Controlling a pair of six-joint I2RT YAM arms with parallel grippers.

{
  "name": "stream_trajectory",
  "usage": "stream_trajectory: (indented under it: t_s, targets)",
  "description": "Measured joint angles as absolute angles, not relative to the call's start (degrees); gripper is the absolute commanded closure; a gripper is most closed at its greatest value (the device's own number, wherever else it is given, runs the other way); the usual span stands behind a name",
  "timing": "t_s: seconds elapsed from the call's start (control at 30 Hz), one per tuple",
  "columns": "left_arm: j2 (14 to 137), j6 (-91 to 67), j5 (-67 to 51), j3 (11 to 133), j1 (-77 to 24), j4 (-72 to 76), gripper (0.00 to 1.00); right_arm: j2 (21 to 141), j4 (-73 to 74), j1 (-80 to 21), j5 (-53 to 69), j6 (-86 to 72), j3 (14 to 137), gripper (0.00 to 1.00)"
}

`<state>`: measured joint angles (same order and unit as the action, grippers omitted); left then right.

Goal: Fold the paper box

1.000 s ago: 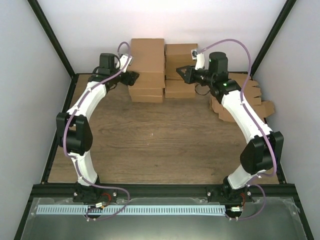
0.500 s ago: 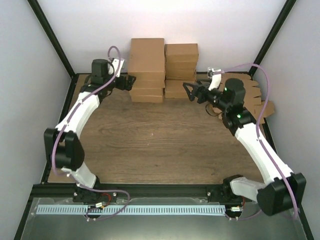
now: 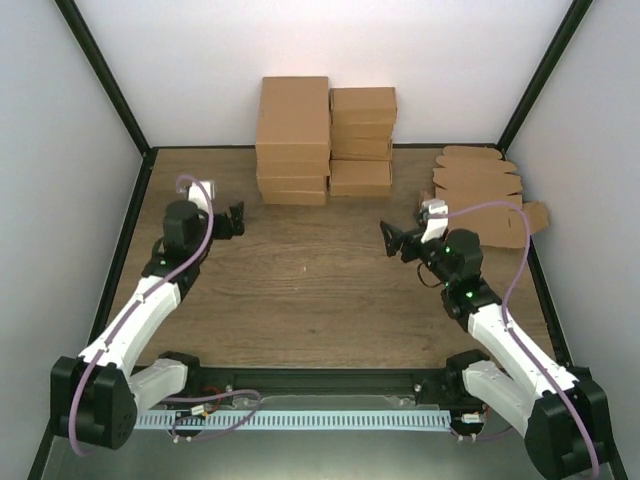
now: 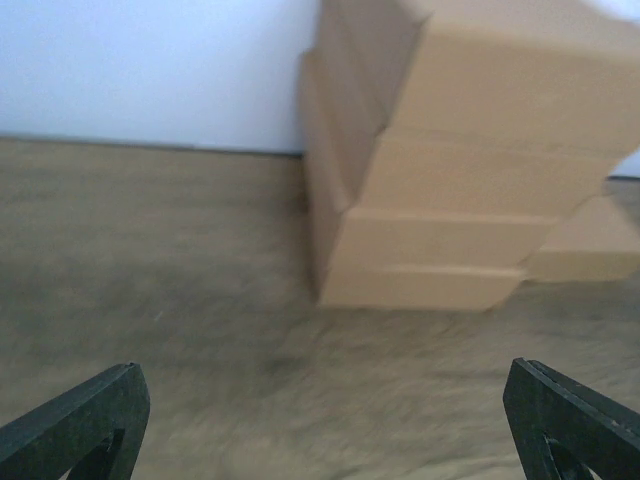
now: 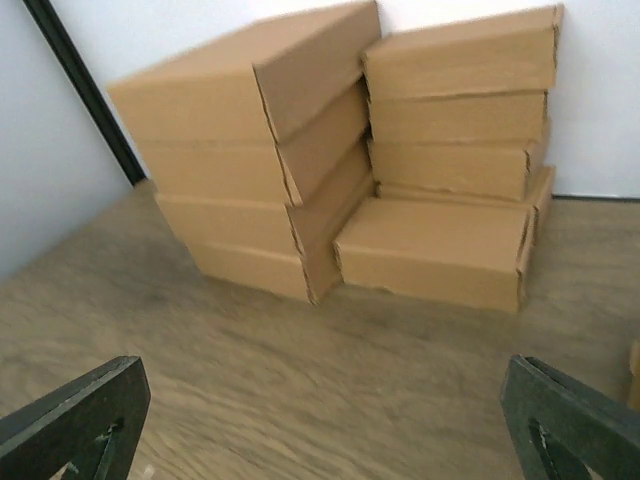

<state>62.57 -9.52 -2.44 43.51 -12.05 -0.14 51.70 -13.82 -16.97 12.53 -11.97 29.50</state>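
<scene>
Two stacks of folded brown paper boxes stand at the back wall: a taller left stack and a right stack. A pile of flat, unfolded box blanks lies at the back right. My left gripper hovers over bare table, well in front and to the left of the stacks. It is open with nothing between its fingers. My right gripper is open and empty too, in front of the right stack and facing both stacks. Its fingers stand wide apart.
Black frame posts run along the wooden table's left and right sides. White walls close in the back and sides. The blanks at the right lie just behind my right forearm.
Both arms have drawn back from the box stacks toward the near side of the table. Both grippers were up against the stacks a second ago; now they hang apart from them.
</scene>
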Motion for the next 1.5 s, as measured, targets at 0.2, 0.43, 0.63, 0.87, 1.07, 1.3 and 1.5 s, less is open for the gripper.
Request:
stream_trajectory:
  t_s: [0.2, 0.43, 0.63, 0.87, 1.07, 1.3, 1.5]
  targets:
    - [56.2, -9.8, 9.3, 29.0, -12.0, 8.1, 0.0, 50.9, -24.1, -16.6, 7.6, -6.4, 18.9, 0.0]
    - [62.3, -4.1, 19.0, 23.2, -11.9, 23.2, 0.0, 60.4, -36.9, -9.2, 4.9, -4.7, 17.2, 0.03]
    - [73.2, -1.5, 21.3, 21.7, -7.9, 33.8, 0.0, 72.4, -47.1, -3.9, 4.1, -2.9, 13.6, 0.03]
    - [78.9, -0.6, 20.1, 18.0, -4.8, 46.1, 0.0, 82.0, -57.8, -3.1, 7.0, -0.4, 13.3, 0.05]
    - [83.9, 0.1, 17.7, 17.6, -3.1, 53.9, 0.0, 87.7, -64.0, -0.8, 7.9, -0.9, 13.3, 0.0]
    - [86.7, 0.0, 14.5, 17.7, -1.5, 55.0, 0.0, 87.7, -66.6, -0.6, 7.9, -1.1, 13.3, 0.0]
    - [87.2, 0.1, 11.4, 17.9, -0.6, 57.4, 0.0, 87.7, -67.2, -0.6, 7.9, -1.1, 13.3, 0.0]
